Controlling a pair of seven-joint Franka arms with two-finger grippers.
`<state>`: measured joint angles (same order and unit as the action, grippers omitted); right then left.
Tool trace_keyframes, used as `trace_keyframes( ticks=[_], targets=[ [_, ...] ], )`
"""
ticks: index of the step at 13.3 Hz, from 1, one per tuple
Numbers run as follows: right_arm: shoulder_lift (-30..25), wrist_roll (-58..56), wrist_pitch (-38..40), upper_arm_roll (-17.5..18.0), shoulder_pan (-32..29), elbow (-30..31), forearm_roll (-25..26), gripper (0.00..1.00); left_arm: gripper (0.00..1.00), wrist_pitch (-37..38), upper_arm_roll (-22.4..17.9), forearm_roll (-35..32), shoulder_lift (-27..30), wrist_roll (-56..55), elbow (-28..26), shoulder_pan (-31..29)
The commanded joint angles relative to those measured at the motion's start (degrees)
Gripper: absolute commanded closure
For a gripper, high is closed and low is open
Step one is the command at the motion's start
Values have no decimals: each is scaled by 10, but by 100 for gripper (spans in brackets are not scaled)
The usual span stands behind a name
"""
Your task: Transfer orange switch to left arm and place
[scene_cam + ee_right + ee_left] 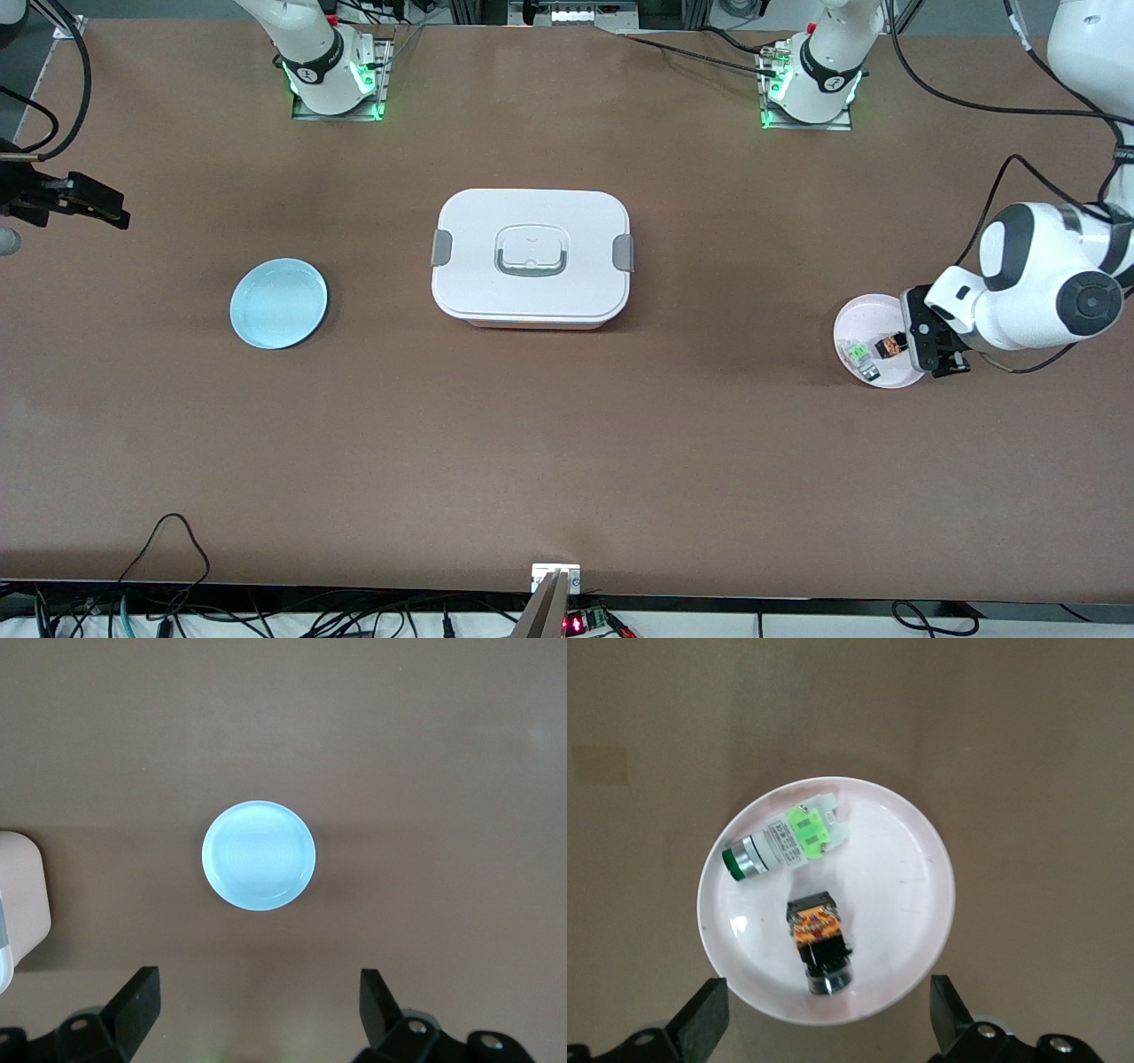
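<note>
Now the orange switch (pixel 819 939) lies in the pink plate (pixel 921 904), beside a green switch (pixel 788 840). Left tool (pixel 827 1019) hovers released over that plate; right tool (pixel 257 1010) waits spread above the blue plate (pixel 258 855), well apart from the box (pixel 532 257).

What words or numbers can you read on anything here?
None can be read.
Green label on the small green-and-clear switch in the round pink plate: dark print, too small to read.
Orange switch with its black body: markings too blurred.
White lidded box, round blue plate: no text.
</note>
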<state>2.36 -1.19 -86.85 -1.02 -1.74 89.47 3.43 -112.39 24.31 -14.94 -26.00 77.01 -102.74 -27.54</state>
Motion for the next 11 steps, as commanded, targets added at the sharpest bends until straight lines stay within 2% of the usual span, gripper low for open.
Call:
trace_keyframes(
  ticks=[1,3,5,6,9,11],
  targets=[
    [-50,8,2,-6,2,46,-6,0,0,150,36,-4,1,-67,97,-2],
    [-50,-2,4,-5,2,42,-3,0,0,256,68,-5,1,-139,155,-2],
    [-45,0,-5,-5,2,33,-9,0,0,329,81,-4,9,-206,202,2],
    [-39,5,3,-5,2,22,-11,0,0,351,72,4,29,-252,205,23],
    [-38,9,4,-3,2,18,-16,0,0,359,37,44,102,-495,194,73],
    [-40,6,5,-6,2,18,-16,0,0,348,-19,61,152,-627,172,136]
  ],
)
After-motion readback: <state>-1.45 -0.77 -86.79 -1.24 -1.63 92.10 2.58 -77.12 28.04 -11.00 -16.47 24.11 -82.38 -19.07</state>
